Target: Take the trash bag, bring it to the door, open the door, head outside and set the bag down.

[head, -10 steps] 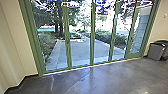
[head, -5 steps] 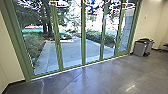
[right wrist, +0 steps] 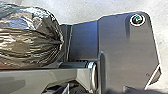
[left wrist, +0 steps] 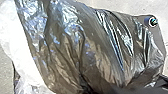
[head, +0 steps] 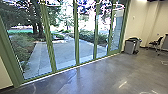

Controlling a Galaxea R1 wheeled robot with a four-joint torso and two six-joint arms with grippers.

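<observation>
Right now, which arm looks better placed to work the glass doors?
Probably the right arm: the trash bag takes up far more of the left wrist view than the right. Against that, the glass doors reach farther left. Which arm carries the trash bag is unclear.

The glass wall (head: 76,32) has paving (head: 63,53) behind, a bin (head: 129,47) right

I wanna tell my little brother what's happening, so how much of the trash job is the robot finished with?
The pick-up looks done: the shiny trash bag shows close up in both wrist views. Carrying seems under way, with the robot indoors near green-framed glass panels. They look shut, so opening the door, reaching the paved path outside and putting the bag down remain.
</observation>
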